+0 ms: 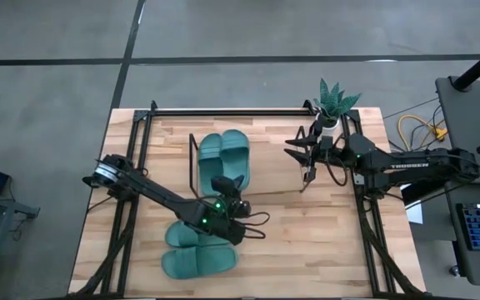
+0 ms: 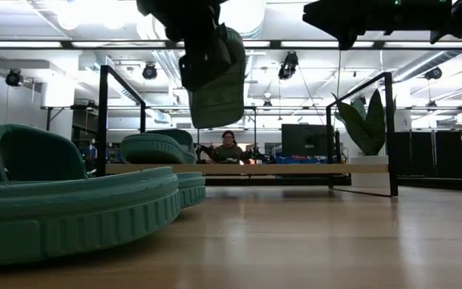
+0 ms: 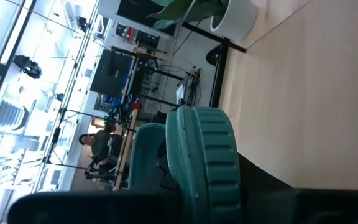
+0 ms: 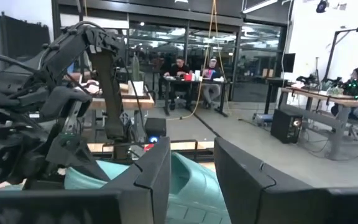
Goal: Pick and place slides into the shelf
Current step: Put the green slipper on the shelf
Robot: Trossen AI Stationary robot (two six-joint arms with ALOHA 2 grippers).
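1. Gripping one teal slide sandal (image 2: pixel 215 76) clear of the table, the left gripper (image 1: pixel 223 202) has its jaws closed narrowly on it; in the low view the sandal hangs on edge, sole nearly upright, with open air beneath it.
2. The left wrist view shows the ribbed sole edge of that held sandal (image 3: pixel 207 158) close against the dark fingers, which hide the exact contact point.
3. The right gripper (image 1: pixel 308 172) hovers near the right end of the rack with its two fingers (image 4: pixel 151 177) a moderate gap apart and nothing between them.
4. One sandal (image 1: pixel 223 152) already sits on the shelf (image 1: pixel 193 158), a low black-rod rack on the wood table (image 1: pixel 307 242).
5. Two more sandals lie flat on the table just in front of the left gripper, one (image 1: pixel 187 234) near it and one (image 1: pixel 199 262) closer to the table's front edge.
6. A potted plant (image 1: pixel 333 103) stands at the table's far right corner, behind the right arm.
7. Likely risk: the soft rubber could twist or slip in so narrow a pinch, or the dangling sole could catch a shelf rod or nudge the stored sandal during lowering.
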